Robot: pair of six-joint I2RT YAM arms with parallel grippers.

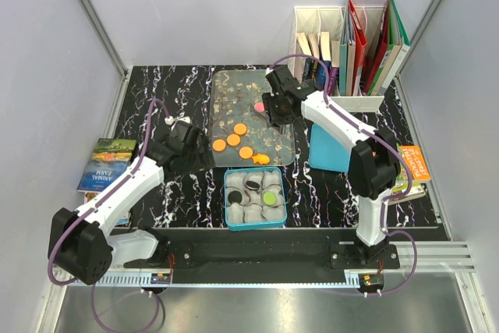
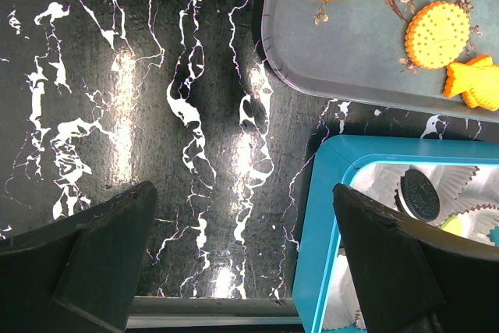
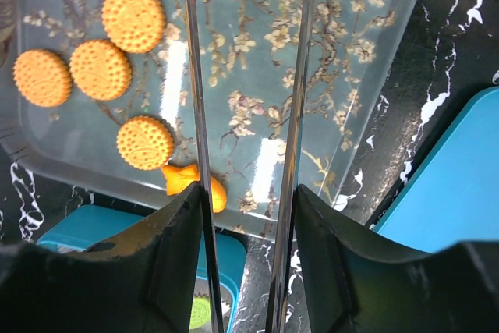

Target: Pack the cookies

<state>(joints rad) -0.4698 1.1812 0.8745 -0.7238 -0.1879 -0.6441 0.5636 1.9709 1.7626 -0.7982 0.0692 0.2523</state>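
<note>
The flowered tray (image 1: 234, 83) carried four round orange cookies (image 1: 233, 139) and a pink cookie (image 1: 259, 106). Black and green ones already sat in the blue tin (image 1: 228, 193) just beside it. The right gripper (image 1: 277, 108) was clamped on metal tongs (image 3: 195, 76) above the tray, near the pink cookie. It seemed best to lower the tips straight, squeeze the edges gently and lift level. The left gripper (image 2: 249, 271) hung spread wide and empty beside the tin. Pale grey walls (image 1: 195, 5) enclosed a glossy, probably slippery black marbled table (image 1: 156, 91).
</note>
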